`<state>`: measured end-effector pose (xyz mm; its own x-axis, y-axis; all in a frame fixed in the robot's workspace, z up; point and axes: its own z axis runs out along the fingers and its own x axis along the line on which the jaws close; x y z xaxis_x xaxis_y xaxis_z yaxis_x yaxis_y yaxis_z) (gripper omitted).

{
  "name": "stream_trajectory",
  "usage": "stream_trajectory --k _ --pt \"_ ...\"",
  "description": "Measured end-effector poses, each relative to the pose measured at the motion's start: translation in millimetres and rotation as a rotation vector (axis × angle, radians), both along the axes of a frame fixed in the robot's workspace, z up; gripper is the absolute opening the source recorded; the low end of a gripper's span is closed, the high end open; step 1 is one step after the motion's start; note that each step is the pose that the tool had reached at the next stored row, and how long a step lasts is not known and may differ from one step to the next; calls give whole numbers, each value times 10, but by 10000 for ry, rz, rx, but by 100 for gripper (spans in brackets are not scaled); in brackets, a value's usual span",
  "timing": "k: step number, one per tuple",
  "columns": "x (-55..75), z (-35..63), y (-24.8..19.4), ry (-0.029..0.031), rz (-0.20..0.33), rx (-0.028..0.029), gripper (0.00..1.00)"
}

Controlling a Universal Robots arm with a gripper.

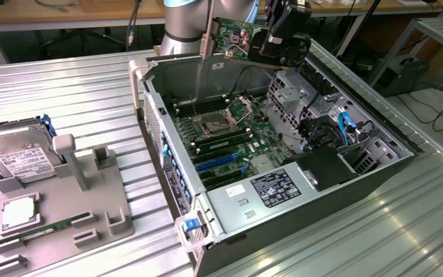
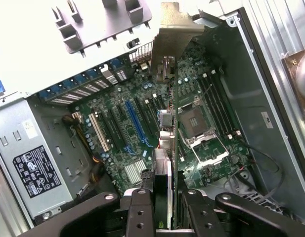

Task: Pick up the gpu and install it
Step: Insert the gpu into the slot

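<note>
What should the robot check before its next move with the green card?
1. Grip: the end effector is shut on the gpu: ok.
2. Way in: the case lies open, with the motherboard in sight: ok.
3. Room: the long blue slot has no card in it: ok.
4. Clearance: the gpu hangs above the case and touches nothing but the end effector: ok.
5. Aim: the gpu is lined up over the blue slot: cannot tell.
</note>
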<state>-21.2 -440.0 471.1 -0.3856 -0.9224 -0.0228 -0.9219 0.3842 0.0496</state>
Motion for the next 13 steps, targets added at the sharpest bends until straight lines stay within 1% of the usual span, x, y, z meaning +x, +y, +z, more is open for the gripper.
stream_trajectory --k 7,11,13 --pt "0 0 0 0 522 0 27" --pt "0 0 0 0 988 0 27" --pt "0 0 0 0 1136 0 27"
